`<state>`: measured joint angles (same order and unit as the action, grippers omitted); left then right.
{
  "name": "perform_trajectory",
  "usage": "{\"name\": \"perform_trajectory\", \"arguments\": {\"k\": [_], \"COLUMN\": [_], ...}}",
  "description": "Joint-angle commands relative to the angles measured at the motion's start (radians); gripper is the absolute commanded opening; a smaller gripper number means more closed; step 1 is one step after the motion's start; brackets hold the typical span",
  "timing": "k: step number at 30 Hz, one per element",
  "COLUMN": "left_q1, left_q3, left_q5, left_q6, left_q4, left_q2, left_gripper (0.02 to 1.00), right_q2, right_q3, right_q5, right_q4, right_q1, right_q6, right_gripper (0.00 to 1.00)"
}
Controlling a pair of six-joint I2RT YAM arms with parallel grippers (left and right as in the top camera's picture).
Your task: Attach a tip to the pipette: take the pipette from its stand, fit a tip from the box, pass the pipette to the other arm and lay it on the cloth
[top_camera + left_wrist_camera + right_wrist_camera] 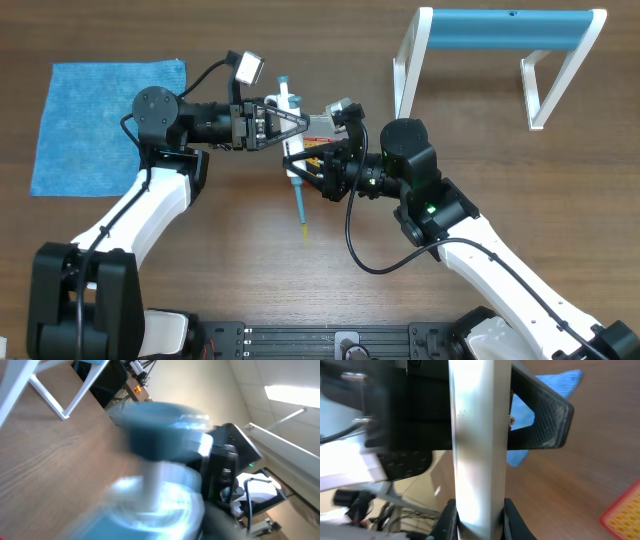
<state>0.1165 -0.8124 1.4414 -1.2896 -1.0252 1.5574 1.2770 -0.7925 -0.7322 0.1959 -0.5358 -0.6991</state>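
Observation:
The pipette [299, 200] hangs over the table's middle, blue knob toward the back, its yellow tip [305, 232] pointing at the front edge. My right gripper [305, 165] is shut on its white body [480, 450]; its own fingers [512, 522] press both sides. My left gripper [298, 121] comes in from the left higher up and is closing around the upper body, one black padded finger [542, 415] lying across behind it. The pipette's blue head [165, 425] shows blurred and very close in the left wrist view. The blue cloth [100, 125] lies at the far left.
The white stand with a blue top bar [500, 30] is at the back right, its white legs [50, 390] on the wood. An orange tip box [625, 515] sits just under the grippers. Bare wood lies between the grippers and the cloth.

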Motion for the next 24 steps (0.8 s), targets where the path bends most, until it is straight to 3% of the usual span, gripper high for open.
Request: {"name": "perform_trajectory", "arguments": {"k": [1, 7, 8, 9, 10, 17, 21, 24], "left_q1": [-0.006, -0.007, -0.007, -0.007, -0.007, -0.017, -0.093, -0.181], "left_q3": [-0.018, -0.018, -0.018, -0.018, -0.018, -0.018, -0.018, -0.018], "left_q5": [-0.002, -0.061, -0.08, -0.1, -0.12, -0.246, -0.356, -0.364], "left_q6": [0.027, 0.114, 0.117, 0.116, 0.116, 0.241, 0.279, 0.333], "left_q4": [-0.008, -0.007, -0.003, 0.005, 0.023, 0.245, 0.35, 0.421], "left_q2": [0.002, 0.003, 0.002, 0.002, 0.002, 0.003, 0.002, 0.002], "left_gripper": [0.027, 0.027, 0.027, 0.029, 0.029, 0.027, 0.029, 0.027], "right_q2": [-0.003, -0.003, -0.003, -0.003, -0.003, -0.003, -0.004, -0.003], "right_q3": [-0.014, -0.014, -0.014, -0.014, -0.014, -0.014, -0.014, -0.014], "right_q5": [-0.018, -0.018, -0.017, -0.017, -0.017, -0.022, -0.108, -0.208], "right_q4": [-0.003, -0.003, -0.003, -0.004, -0.004, -0.011, -0.01, -0.007], "right_q1": [0.002, 0.003, 0.003, 0.003, 0.004, 0.078, 0.19, 0.258], "right_q6": [-0.016, -0.015, -0.015, -0.015, -0.015, -0.011, -0.011, -0.011], "right_gripper": [0.08, 0.08, 0.115, 0.371, 0.73, 0.761, 0.761, 0.761]}}
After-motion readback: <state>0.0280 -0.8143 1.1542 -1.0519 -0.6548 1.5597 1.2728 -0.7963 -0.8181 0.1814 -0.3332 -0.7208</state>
